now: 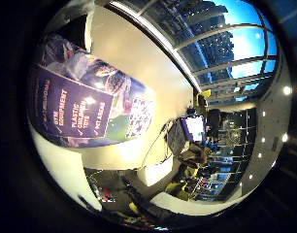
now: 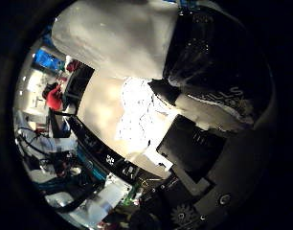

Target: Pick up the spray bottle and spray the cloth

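Observation:
The spray bottle (image 1: 85, 104) lies close against my palm; its purple printed label fills much of the little finger side view. In the thumb side view its white upper part (image 2: 113, 38) and a glossy black part (image 2: 213, 62) loom large. My right hand (image 2: 194, 153) shows as black and white finger parts with a gear, curled against the bottle. Beyond the bottle, a bright white crumpled cloth (image 2: 137, 115) lies on a tan table top (image 2: 98, 100).
The beige table top and large windows (image 1: 226, 43) lie behind the bottle. Desks with a lit monitor (image 1: 193, 128) and clutter stand further off. A dark shelf with equipment (image 2: 89, 143) runs along the table's edge.

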